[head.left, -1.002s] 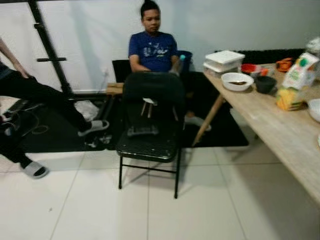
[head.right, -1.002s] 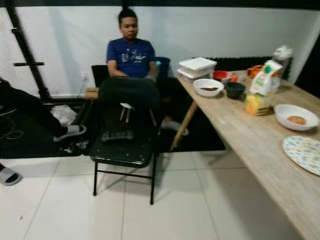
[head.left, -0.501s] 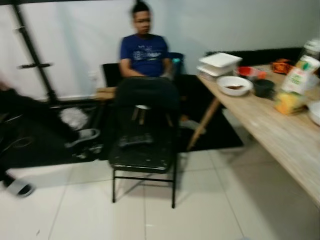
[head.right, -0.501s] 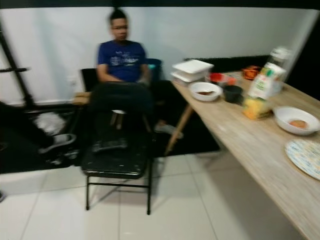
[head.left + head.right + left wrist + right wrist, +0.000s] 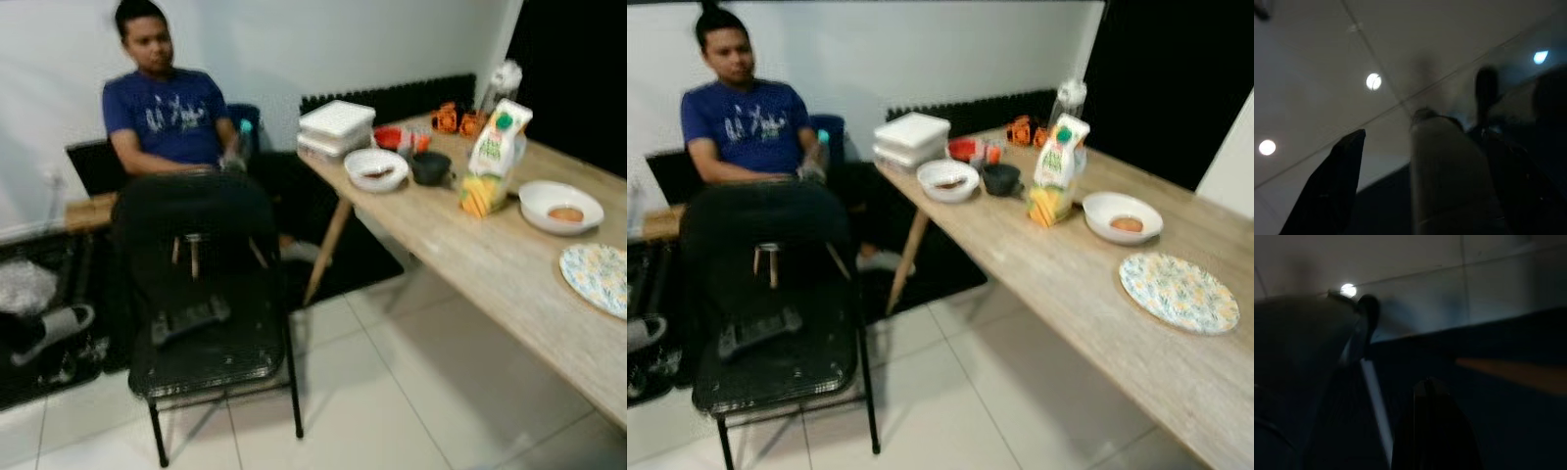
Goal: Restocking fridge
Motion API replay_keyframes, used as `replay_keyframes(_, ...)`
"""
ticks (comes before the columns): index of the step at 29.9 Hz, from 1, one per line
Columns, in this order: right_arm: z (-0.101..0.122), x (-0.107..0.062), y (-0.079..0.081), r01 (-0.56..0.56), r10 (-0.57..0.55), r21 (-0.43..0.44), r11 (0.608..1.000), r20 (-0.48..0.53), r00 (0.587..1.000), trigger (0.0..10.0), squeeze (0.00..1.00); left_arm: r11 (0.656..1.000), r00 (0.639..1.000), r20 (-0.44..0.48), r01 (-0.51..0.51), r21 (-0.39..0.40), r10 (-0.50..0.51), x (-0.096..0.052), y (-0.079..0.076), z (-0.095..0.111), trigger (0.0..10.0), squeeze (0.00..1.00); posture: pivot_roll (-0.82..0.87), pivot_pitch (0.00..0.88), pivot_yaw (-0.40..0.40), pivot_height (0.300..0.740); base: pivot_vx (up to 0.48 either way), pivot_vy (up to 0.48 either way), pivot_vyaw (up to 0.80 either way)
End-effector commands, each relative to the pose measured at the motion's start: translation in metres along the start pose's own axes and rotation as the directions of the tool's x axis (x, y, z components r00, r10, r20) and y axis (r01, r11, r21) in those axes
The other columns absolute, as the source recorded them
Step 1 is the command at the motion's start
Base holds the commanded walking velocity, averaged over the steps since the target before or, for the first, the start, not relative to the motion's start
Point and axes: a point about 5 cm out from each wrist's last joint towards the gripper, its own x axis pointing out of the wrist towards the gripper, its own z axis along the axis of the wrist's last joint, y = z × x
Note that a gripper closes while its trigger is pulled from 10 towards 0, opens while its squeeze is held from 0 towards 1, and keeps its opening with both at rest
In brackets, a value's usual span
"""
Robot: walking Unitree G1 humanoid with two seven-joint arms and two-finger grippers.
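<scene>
Head view: juice carton (image 5: 1055, 166) on table (image 5: 1087, 294)

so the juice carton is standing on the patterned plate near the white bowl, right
Not quite. The juice carton stands directly on the wooden table, apart from the patterned plate, as the right eye view shows. It is near the white bowl.

Both arms are moving in the shade. The left hand (image 5: 1415, 196) shows in its dim wrist view as two black fingers (image 5: 1327, 191), one on each side of a pale rounded part. The right hand (image 5: 1435, 431) shows one dark finger (image 5: 1435, 426), its spread too dark to judge.
</scene>
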Motion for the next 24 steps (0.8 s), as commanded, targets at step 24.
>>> replay_keyframes(24,-0.0002,0.0008,0.0068,-0.010,0.010,0.014,1.000,-0.002,1.000,10.0,0.00,1.000,0.999,-0.042,-0.004,0.000,0.004,-0.0025,0.0020,-0.0121,10.0,0.00,-0.08,0.000,0.021,0.740,0.258,0.000,-0.33)
